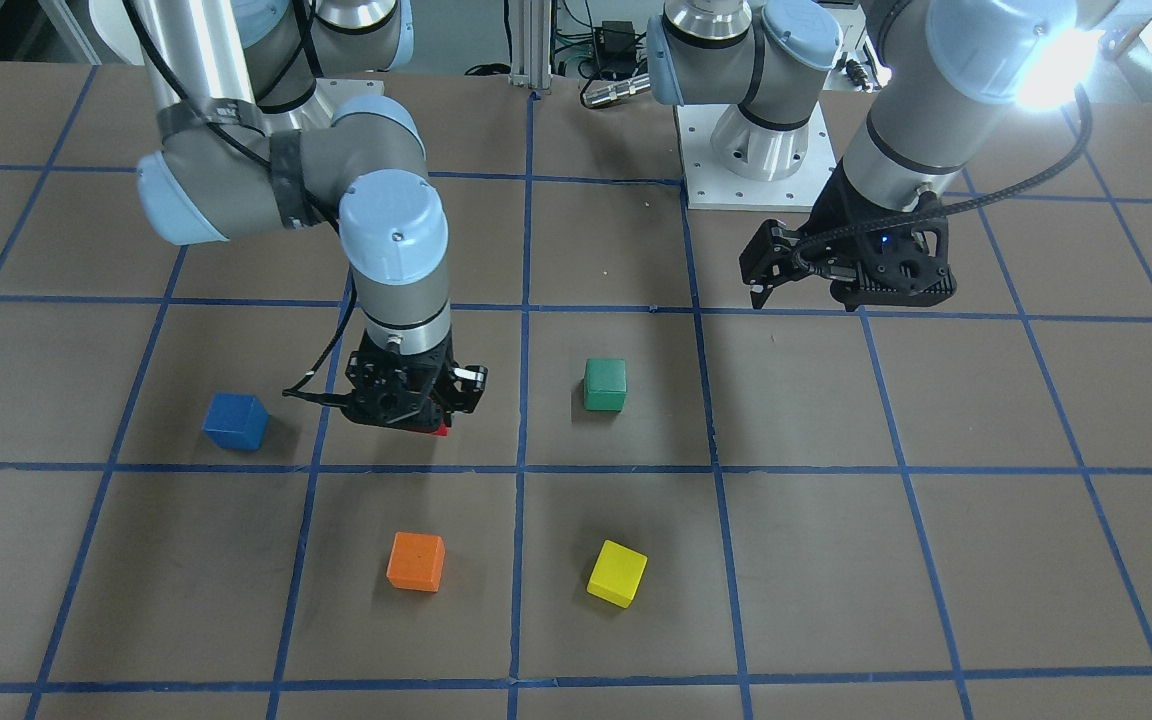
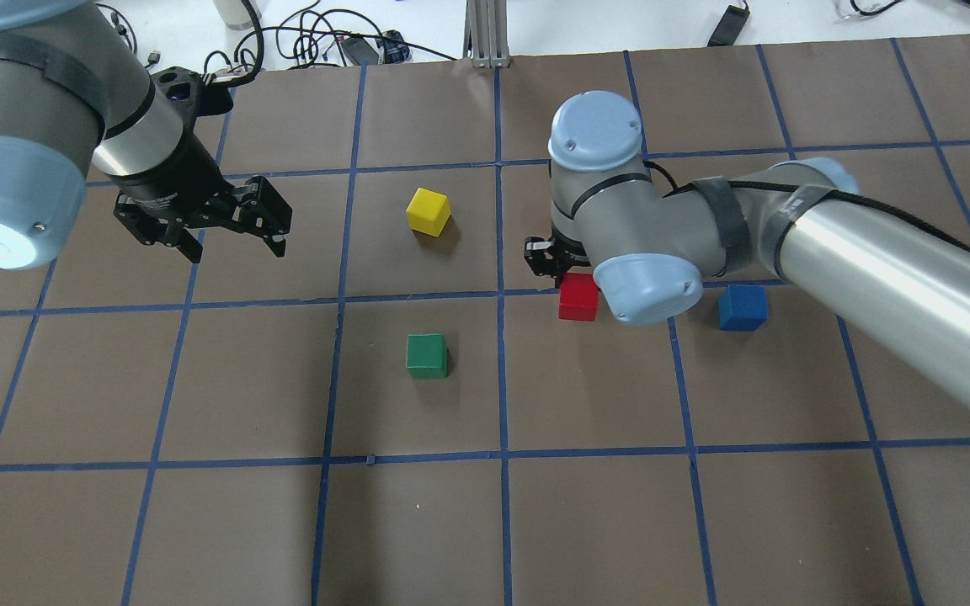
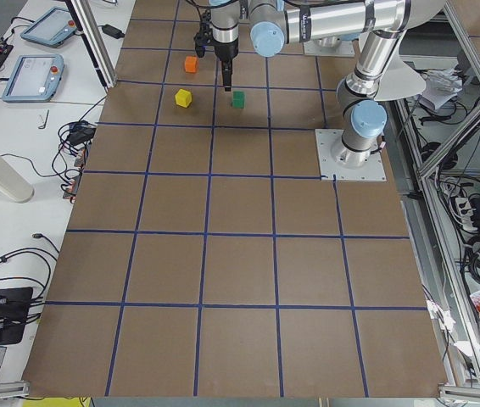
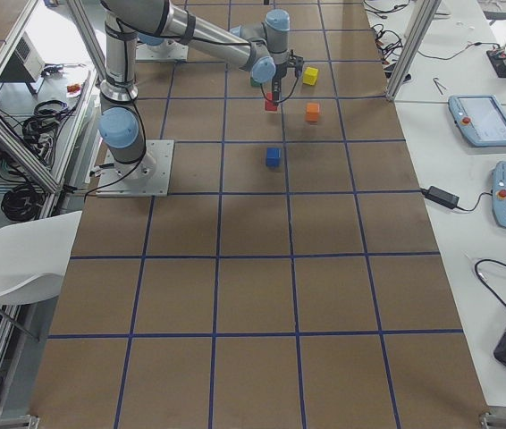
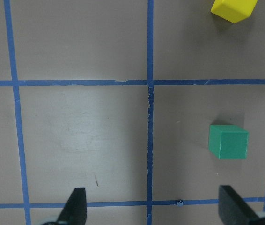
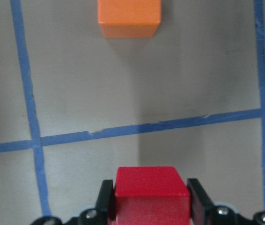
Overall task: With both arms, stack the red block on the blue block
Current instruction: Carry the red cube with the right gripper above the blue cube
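Observation:
The red block (image 2: 578, 296) sits between the fingers of my right gripper (image 6: 150, 199), which points straight down and is shut on it, lifted clear of the table. In the front view only a red sliver (image 1: 441, 430) shows under the gripper (image 1: 426, 420). The blue block (image 1: 235, 421) rests alone on the table, about one grid square to the robot's right of the red block; it also shows in the overhead view (image 2: 743, 306). My left gripper (image 2: 237, 244) is open and empty, hovering above the table far from both blocks, with its fingertips (image 5: 76, 206) wide apart.
A green block (image 2: 427, 355), a yellow block (image 2: 429, 210) and an orange block (image 1: 415, 561) lie on the brown table with blue tape grid lines. The orange block (image 6: 129, 18) is just ahead of the right gripper. The left arm's base plate (image 1: 751, 150) is at the table's robot side.

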